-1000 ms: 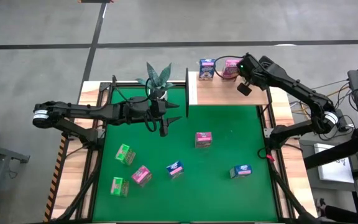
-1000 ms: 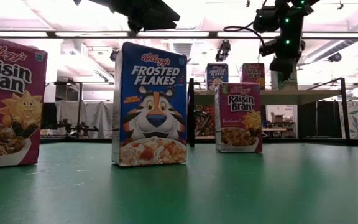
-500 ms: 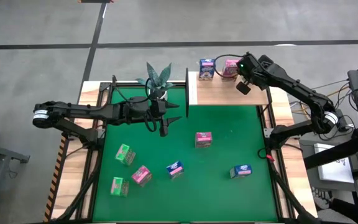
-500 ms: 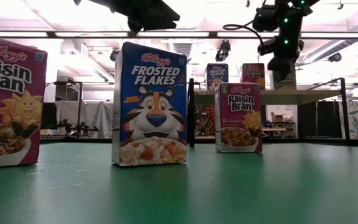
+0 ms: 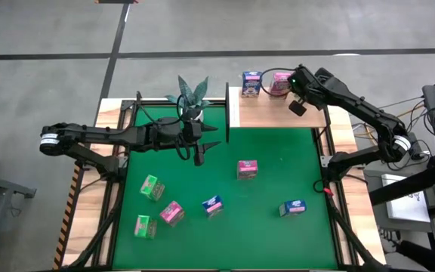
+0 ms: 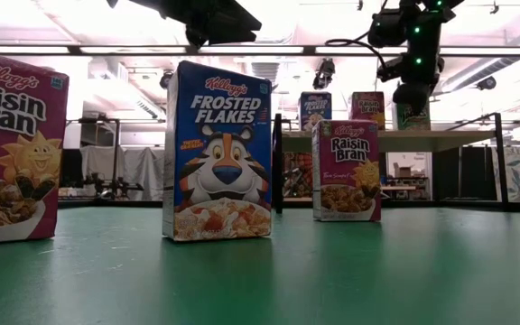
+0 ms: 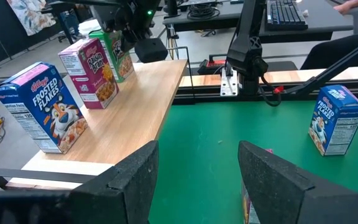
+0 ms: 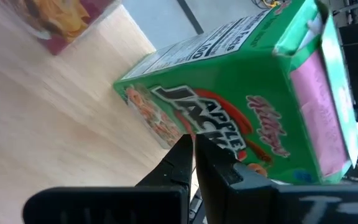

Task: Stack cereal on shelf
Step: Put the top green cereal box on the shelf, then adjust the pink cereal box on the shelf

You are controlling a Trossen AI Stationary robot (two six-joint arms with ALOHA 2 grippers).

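The shelf (image 7: 142,99) was pale wood with a smooth, matt grain, edged by thin black metal uprights (image 6: 277,162). The cereal boxes were printed cardboard with a slight sheen: the blue box (image 6: 219,162) at centre left of the low view caught the ceiling light, as did the green box (image 8: 241,112). The bench (image 5: 278,181) wore a flat, matt green mat, faintly reflective near the boxes. The left end effector (image 7: 197,180) looked like dull, textured black plastic.

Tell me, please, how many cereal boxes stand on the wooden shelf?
3: a blue box at one end, a pink box beside it, a green box beyond, by the right gripper.
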